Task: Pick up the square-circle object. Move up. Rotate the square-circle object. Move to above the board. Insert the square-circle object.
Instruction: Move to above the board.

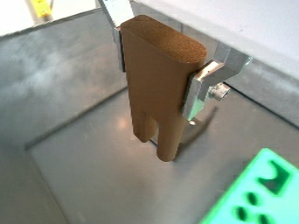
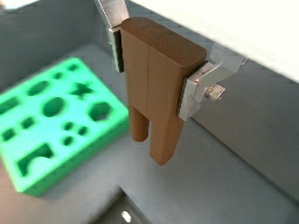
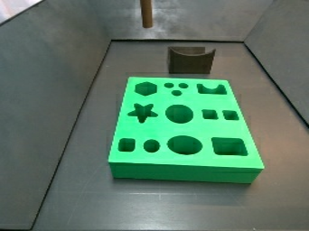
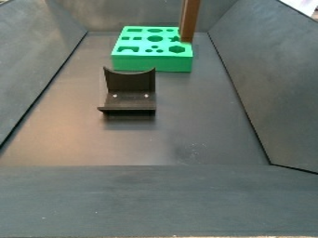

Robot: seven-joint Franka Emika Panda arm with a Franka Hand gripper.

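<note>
My gripper [image 1: 158, 74] [image 2: 155, 70] is shut on the square-circle object [image 1: 158, 105] [image 2: 152, 105], a tall brown slab. The silver fingers [image 1: 197, 92] [image 2: 193, 87] clamp its upper sides. It hangs upright with its two short prongs pointing down, well off the floor. In both side views only its lower part [image 3: 145, 11] [image 4: 189, 19] shows at the frame's upper edge, and the gripper itself is cut off. The bright green board [image 3: 241, 167] [image 4: 130, 61] [image 2: 30, 179] [image 1: 233, 210] lies flat on the floor, off to the side below the held piece.
The dark fixture [image 3: 190, 60] [image 4: 128, 90] stands on the floor just off one side of the board. Sloped grey metal walls [image 3: 72, 90] [image 4: 248, 84] enclose the floor on all sides.
</note>
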